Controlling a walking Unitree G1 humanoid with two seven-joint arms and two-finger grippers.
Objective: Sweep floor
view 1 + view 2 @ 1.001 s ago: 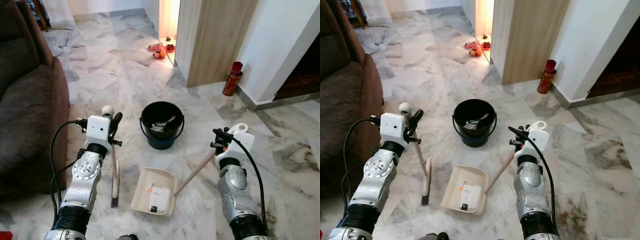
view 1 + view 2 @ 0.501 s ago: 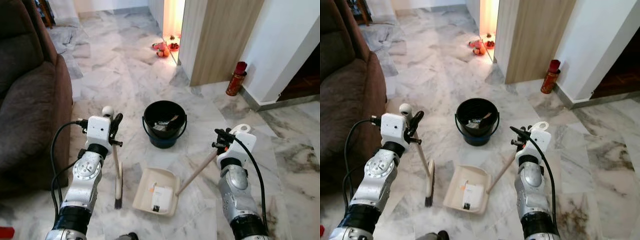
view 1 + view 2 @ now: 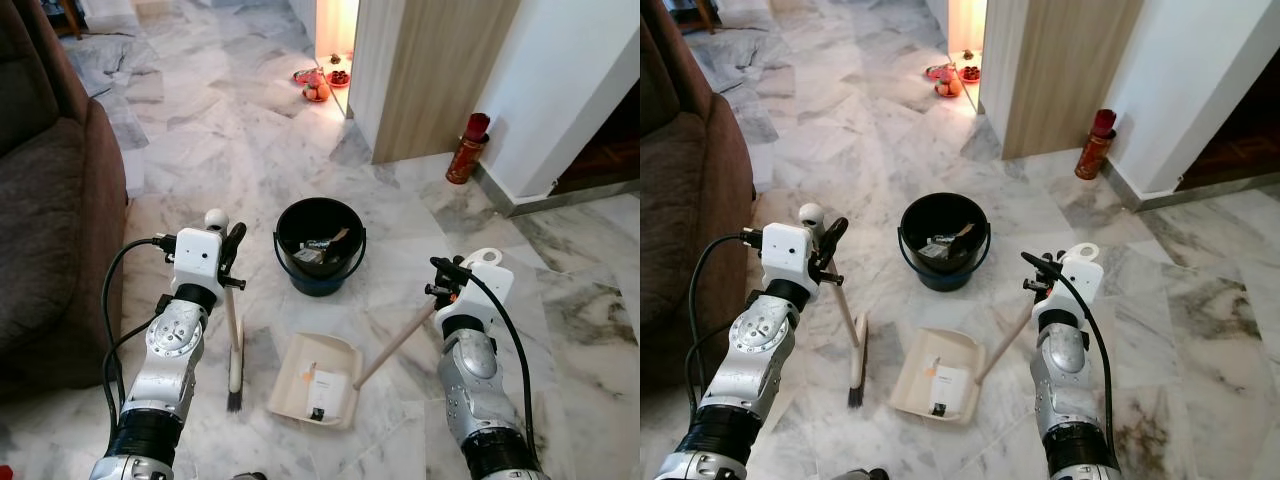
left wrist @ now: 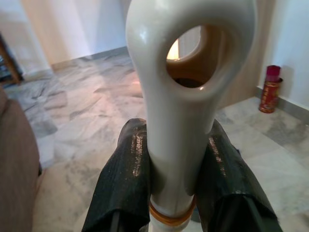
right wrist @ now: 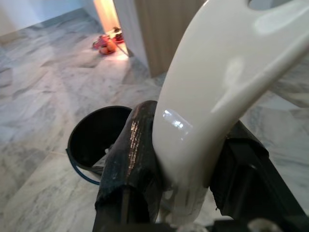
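The left gripper (image 4: 169,193) is clamped on the cream broom (image 3: 234,350), the right gripper (image 5: 178,193) on the cream plastic dustpan (image 3: 318,380) holding paper; next, I think, tip it into the black bucket (image 3: 320,245).

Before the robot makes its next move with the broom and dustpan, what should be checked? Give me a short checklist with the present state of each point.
1. Left hand shut on broom handle: ok.
2. Right hand shut on dustpan handle: ok.
3. Dustpan flat on floor: ok.
4. Debris in the dustpan, ready to empty: ok.
5. Black bucket upright, just beyond the dustpan: ok.
6. Broom bristles touching floor: cannot tell.
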